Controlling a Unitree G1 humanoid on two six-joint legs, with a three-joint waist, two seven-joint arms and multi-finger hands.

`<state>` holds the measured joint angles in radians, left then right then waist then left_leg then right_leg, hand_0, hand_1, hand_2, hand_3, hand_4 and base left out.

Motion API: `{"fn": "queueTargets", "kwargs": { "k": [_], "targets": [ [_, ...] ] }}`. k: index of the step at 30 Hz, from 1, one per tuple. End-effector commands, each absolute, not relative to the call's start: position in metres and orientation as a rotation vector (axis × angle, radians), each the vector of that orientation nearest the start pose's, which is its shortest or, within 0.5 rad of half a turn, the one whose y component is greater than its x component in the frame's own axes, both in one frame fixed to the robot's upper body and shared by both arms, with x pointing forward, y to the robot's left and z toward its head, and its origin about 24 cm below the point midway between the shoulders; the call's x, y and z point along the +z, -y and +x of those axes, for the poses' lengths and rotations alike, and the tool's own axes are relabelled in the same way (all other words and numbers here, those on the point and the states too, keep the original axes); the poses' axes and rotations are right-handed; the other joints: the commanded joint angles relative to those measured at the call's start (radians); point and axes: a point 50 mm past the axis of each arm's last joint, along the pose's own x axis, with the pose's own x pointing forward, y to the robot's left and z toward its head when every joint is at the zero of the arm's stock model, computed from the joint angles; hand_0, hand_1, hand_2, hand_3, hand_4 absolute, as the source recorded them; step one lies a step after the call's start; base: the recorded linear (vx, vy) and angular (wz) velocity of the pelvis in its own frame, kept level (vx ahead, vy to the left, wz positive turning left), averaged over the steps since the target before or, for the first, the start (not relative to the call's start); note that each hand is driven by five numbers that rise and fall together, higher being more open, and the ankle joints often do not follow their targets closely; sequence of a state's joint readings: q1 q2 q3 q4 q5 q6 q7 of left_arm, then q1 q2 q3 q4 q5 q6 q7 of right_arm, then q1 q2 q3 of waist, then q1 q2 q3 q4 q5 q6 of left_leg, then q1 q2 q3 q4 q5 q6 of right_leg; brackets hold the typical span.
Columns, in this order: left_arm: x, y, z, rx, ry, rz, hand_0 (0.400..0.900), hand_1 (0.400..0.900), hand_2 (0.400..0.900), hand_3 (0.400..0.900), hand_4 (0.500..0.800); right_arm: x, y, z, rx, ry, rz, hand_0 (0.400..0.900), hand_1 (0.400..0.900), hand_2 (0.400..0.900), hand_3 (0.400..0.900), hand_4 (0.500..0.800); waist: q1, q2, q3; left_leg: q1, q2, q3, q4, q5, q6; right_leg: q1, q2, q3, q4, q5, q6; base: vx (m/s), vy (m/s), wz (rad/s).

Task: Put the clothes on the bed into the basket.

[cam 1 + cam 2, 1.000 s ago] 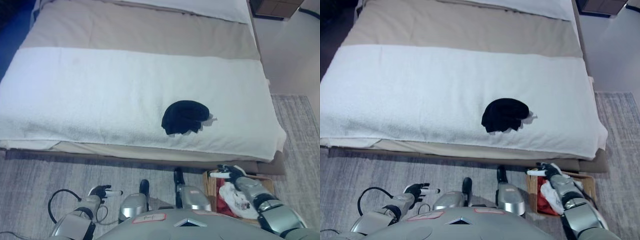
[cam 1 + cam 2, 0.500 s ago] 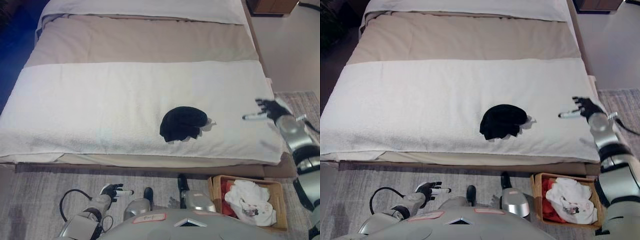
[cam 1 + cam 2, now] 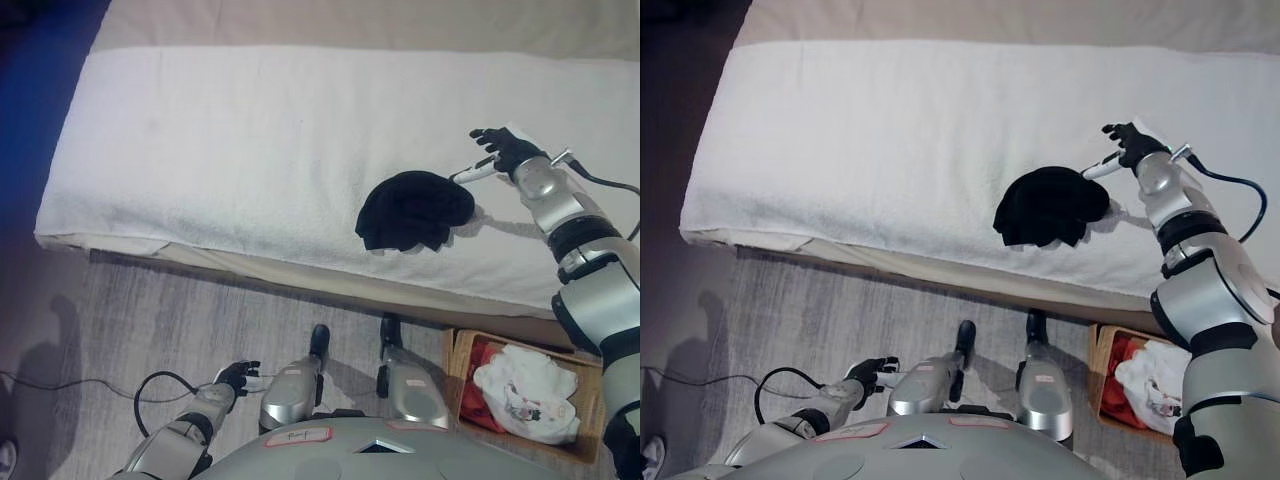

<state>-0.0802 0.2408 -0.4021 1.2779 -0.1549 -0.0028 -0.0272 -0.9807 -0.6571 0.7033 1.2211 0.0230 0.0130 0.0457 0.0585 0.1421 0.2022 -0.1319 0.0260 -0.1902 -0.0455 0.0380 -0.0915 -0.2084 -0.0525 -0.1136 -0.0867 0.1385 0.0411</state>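
While I look down from the robot's head, this is what I see.

Bed: a bed [image 3: 250, 140] with a white cover spreads across the upper part of the view; grey floor lies below its near edge.

Clothing: one black garment [image 3: 413, 210], bunched into a rounded heap, lies on the white cover close to the bed's near edge, toward the right.

Right hand: my right hand [image 3: 499, 152] is stretched over the bed just beside the garment's upper right side, its fingers spread and one white-tipped finger pointing at the cloth (I cannot tell whether that tip touches it).

Left hand: my left hand [image 3: 237, 376] hangs low over the floor at the lower left, holding nothing; its fingers are spread.

Basket: a wooden basket [image 3: 461, 352] stands on the floor at the lower right, just off the bed's edge, with white and red clothes [image 3: 524, 392] already piled inside.
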Motion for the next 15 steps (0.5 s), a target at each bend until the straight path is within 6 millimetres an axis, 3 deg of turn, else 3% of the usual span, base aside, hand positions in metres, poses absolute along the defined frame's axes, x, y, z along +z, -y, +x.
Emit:
{"fn": "queueTargets", "kwargs": {
  "k": [1,6,15],
  "targets": [
    [-0.156,-0.238,0.113,-0.093,-1.213,0.421,0.900,0.900,0.900,0.900,0.800,0.180,0.275,0.405,-0.147,-0.210,-1.123,0.900,0.900,0.900,0.900,0.800,0.006,-0.035,0.025,-0.021,-0.036,0.035,-0.003,-0.007,0.006,-0.004,-0.072,0.042,0.078,-0.097,0.046,-0.05,-0.005,0.22],
    [-0.154,-0.234,0.118,-0.114,-1.185,0.427,0.900,0.900,0.900,0.900,0.800,0.191,0.275,0.407,-0.171,-0.188,-1.134,0.900,0.900,0.900,0.900,0.800,0.023,-0.001,0.065,-0.051,-0.047,0.023,-0.009,0.009,0.007,-0.030,-0.082,0.028,0.085,-0.093,0.049,-0.02,0.002,0.13],
    [-0.153,-0.229,0.123,-0.152,-1.149,0.439,0.900,0.900,0.900,0.900,0.800,0.194,0.284,0.405,-0.196,-0.222,-1.147,0.900,0.900,0.900,0.900,0.800,0.044,0.039,0.101,-0.088,-0.059,0.007,-0.015,0.029,0.004,-0.058,-0.091,0.018,0.093,-0.093,0.050,-0.01,0.003,0.12]
  ]
}}
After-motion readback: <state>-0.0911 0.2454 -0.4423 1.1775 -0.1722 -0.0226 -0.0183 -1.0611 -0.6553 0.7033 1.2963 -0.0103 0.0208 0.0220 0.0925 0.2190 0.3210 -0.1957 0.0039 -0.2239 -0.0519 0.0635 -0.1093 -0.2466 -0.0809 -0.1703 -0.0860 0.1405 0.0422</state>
